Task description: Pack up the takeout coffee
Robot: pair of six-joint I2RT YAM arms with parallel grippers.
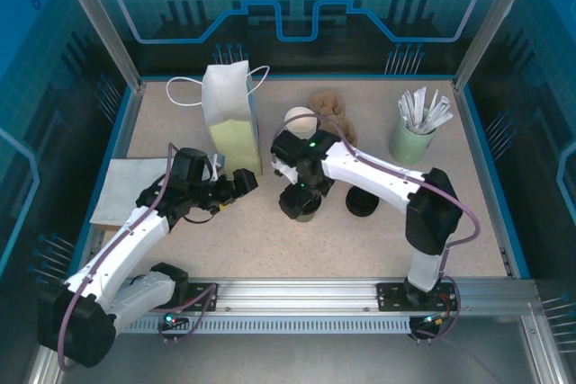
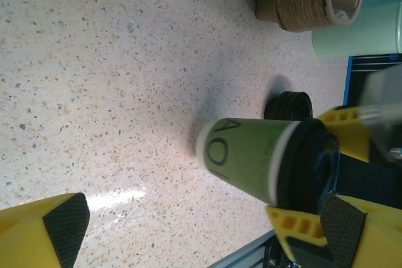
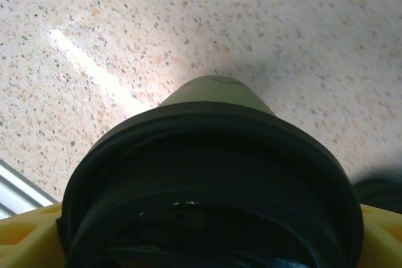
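1. From above, you see the takeout coffee [image 1: 300,211] standing upright near the middle of the table [image 1: 270,249]. It is a little right of the upright paper bag [image 1: 232,123] and just left of a stack of black lids [image 1: 362,201]. Your right gripper [image 1: 301,195] hangs straight over the cup, likely so it can lift it by the lidded top. The left gripper [image 1: 241,183] sits by the bag's base, probably placed there to steady the bag for loading
2. In the left wrist view, your left gripper [image 2: 201,233] is spread fully wide with nothing between its pads. Beyond it, the takeout coffee [image 2: 248,161] has the right gripper [image 2: 320,174] straddling its top
3. In the right wrist view, the black lid [image 3: 213,180] sits between the jaws of the right gripper [image 3: 207,243], which are set wide on either side. You cannot tell whether they are pressing on it yet
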